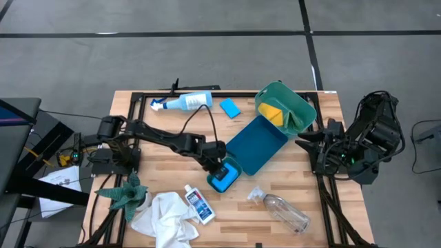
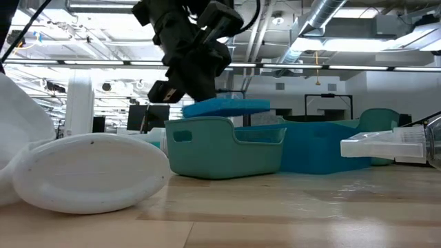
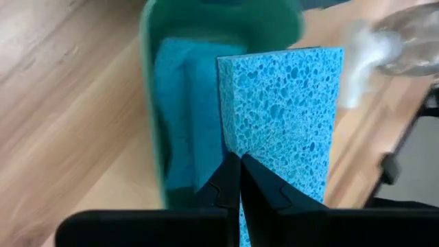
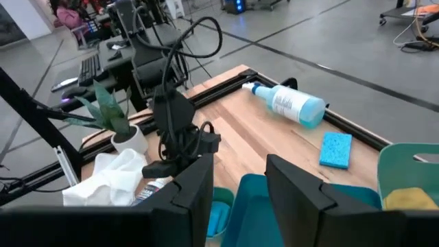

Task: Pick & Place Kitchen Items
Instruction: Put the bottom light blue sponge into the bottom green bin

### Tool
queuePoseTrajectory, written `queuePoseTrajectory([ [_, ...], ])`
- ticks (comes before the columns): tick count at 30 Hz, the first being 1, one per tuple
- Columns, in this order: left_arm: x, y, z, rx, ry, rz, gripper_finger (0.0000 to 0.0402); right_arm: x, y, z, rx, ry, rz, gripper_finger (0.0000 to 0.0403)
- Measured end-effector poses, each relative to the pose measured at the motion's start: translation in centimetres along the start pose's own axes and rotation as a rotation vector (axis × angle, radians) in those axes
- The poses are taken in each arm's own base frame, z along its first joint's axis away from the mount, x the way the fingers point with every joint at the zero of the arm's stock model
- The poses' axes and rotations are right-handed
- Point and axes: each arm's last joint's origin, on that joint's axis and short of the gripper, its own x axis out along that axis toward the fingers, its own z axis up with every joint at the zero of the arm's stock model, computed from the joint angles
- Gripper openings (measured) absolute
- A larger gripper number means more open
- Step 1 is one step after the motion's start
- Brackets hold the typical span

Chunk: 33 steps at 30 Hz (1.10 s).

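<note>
wooden table (image 1: 165, 169), open workshop behind. left gripper (image 3: 239, 180) pinches a blue sponge (image 3: 285, 116) above the small teal bin (image 2: 224, 146); lower squarely before releasing. right gripper (image 4: 236, 180) spread, idle at right.

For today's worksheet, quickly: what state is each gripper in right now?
Left gripper: shut on a blue sponge above the small teal bin.
Right gripper: open, empty, waiting at the table's right edge.
</note>
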Motion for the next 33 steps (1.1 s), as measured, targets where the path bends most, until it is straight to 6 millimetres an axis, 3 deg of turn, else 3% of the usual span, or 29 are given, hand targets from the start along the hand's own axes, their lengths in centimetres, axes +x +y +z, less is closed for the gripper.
queuePoseTrajectory([
  [33, 0.48, 0.26, 0.06, 0.035, -0.005, 0.025, 0.0, 0.0, -0.25, -0.06, -0.028, 0.001, -0.012, 0.0127],
])
